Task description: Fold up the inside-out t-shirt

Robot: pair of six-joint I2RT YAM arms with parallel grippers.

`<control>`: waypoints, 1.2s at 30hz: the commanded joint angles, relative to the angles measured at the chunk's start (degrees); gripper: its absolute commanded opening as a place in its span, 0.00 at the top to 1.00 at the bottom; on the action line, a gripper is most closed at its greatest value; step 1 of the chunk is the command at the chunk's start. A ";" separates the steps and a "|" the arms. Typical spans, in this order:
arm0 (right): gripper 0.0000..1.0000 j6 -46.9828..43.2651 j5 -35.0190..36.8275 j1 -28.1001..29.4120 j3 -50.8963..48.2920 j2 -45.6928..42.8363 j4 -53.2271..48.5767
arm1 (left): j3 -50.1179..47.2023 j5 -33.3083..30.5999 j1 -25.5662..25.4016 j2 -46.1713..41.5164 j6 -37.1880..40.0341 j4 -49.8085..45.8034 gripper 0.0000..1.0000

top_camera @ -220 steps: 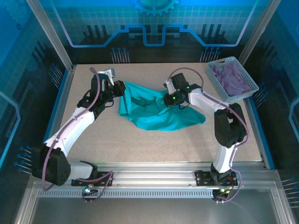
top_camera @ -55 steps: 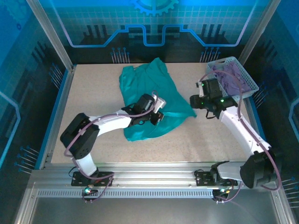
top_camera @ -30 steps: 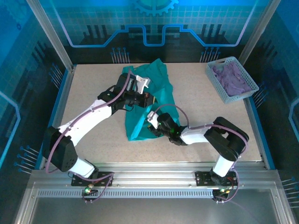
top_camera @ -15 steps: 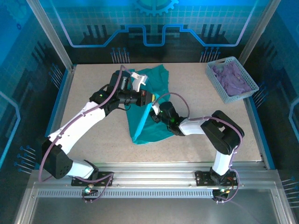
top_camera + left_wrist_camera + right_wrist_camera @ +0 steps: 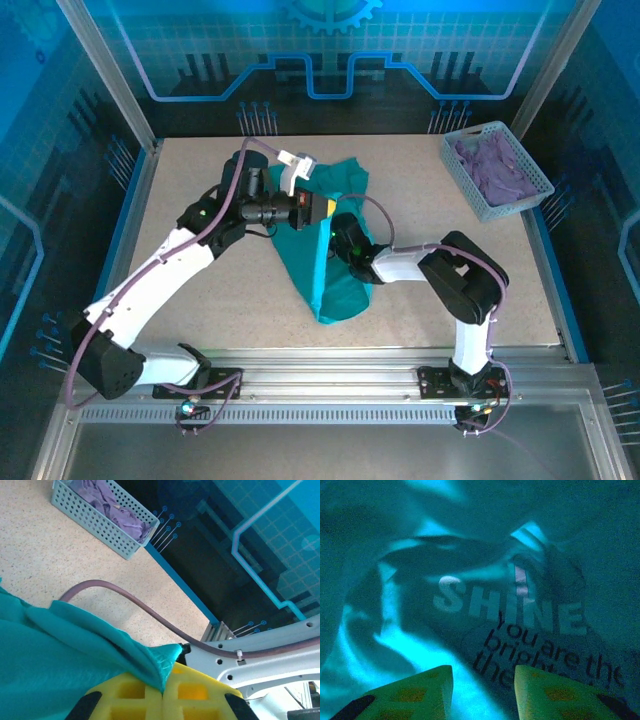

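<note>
The teal-green inside-out t-shirt (image 5: 336, 285) drapes from the table's middle back down to a narrow point near the front. My left gripper (image 5: 322, 208) is shut on an edge of it, held off the table. In the left wrist view the yellow pads (image 5: 200, 695) pinch a folded teal hem (image 5: 160, 662) of the t-shirt. My right gripper (image 5: 338, 234) reaches in from the right, tucked under the cloth. In the right wrist view it (image 5: 483, 690) stands open inside the t-shirt, facing the pale "SHINE" print (image 5: 510, 605), with nothing between its fingers.
A pale blue basket (image 5: 480, 205) with purple cloth (image 5: 495, 165) sits at the back right corner; the left wrist view shows the basket (image 5: 95, 522) too. A purple cable (image 5: 150, 612) crosses the bare speckled tabletop (image 5: 200, 290).
The left gripper has kept its hold and lifted the shirt edge toward the middle. The right gripper slid back under the cloth. The shirt's lower tip swung right and hangs narrower.
</note>
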 commanded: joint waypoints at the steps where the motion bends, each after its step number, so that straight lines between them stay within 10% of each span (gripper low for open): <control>1: 0.59 -0.14 1.44 1.09 4.00 2.22 -4.80 | 0.62 2.83 -1.06 -1.69 -1.77 3.27 1.00; 36: 0.21 -10.81 3.76 -0.59 31.92 15.68 -35.68 | 3.11 -0.26 -1.42 -9.83 0.35 3.24 1.00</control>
